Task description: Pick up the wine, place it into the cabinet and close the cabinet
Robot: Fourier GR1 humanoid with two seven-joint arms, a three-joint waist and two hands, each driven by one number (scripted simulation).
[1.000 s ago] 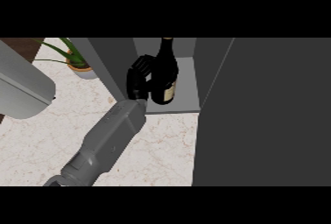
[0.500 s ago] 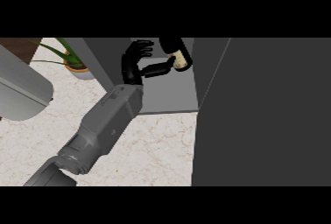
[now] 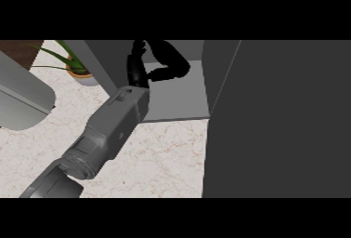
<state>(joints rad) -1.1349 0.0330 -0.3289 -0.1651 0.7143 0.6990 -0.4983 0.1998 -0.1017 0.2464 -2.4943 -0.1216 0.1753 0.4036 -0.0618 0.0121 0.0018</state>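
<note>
My left forearm (image 3: 113, 125) runs from the lower left up into the open cabinet (image 3: 178, 100). The black left hand (image 3: 139, 65) sits inside it, above the grey cabinet floor. A thick dark curved shape (image 3: 171, 58) lies just right of the hand and blends with it. The wine bottle cannot be told apart from the hand, and its cream label does not show. My right hand is not visible.
The open cabinet door (image 3: 288, 121), a tall dark panel, fills the right side of the view. A potted plant (image 3: 77, 69) stands left of the cabinet. A large grey rounded body (image 3: 24, 97) sits at the left edge. The marble counter (image 3: 165, 158) spreads below the cabinet.
One second ago the hand was shut round the upright bottle in the cabinet. Half a second ago it had opened, with the label showing. Now the label is hidden.
</note>
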